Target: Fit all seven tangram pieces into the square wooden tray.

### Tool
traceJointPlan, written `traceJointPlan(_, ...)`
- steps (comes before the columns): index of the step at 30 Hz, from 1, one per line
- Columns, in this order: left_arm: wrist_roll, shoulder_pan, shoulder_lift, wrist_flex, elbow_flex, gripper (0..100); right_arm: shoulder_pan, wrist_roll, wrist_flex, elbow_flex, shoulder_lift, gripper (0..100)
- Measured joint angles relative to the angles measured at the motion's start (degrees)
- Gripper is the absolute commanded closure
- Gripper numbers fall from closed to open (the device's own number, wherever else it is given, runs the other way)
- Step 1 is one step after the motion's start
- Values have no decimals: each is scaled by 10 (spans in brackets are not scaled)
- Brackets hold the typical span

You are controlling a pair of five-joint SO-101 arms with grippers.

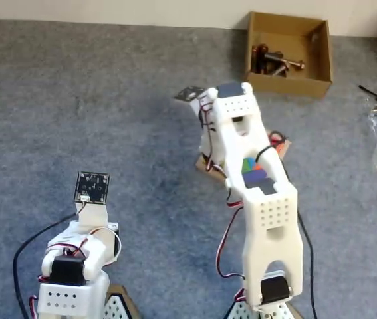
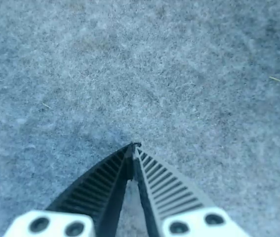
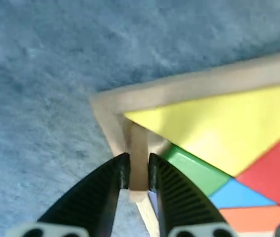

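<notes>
We see two white arms on a grey, felt-covered tabletop (image 1: 75,100). The left arm (image 1: 75,266) sits folded at the near left of the high view, well apart from the task's things. In its wrist view the left hand (image 2: 132,148) points down at bare felt with its two ribbed fingers pressed together, their tips meeting. The right arm (image 1: 271,212) stretches away from its base over the square wooden tray (image 3: 204,84). The tray lies on the tabletop near the middle of the high view, largely hidden beneath that arm. The right hand (image 3: 139,159) pinches a separate wood-coloured piece on edge, over the gap at one corner of the tray. Within the tray we note a yellow piece (image 3: 214,128) lying along the rim and reaching toward that corner, with a green piece (image 3: 194,170) touching its inner edge. A blue piece (image 3: 238,195), a red piece (image 3: 278,168) and an orange piece (image 3: 258,217) are packed edge to edge beyond them. We cannot tell how many pieces the tray holds in all. A cardboard box (image 1: 284,85) with small brown and metallic items stands toward the far right of the high view, well apart from the tray.
</notes>
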Motion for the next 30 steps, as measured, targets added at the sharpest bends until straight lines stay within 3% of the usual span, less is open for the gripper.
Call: traceJointPlan(30, 0, 0, 0, 0, 0, 995, -11, 0, -18, 0, 0, 928)
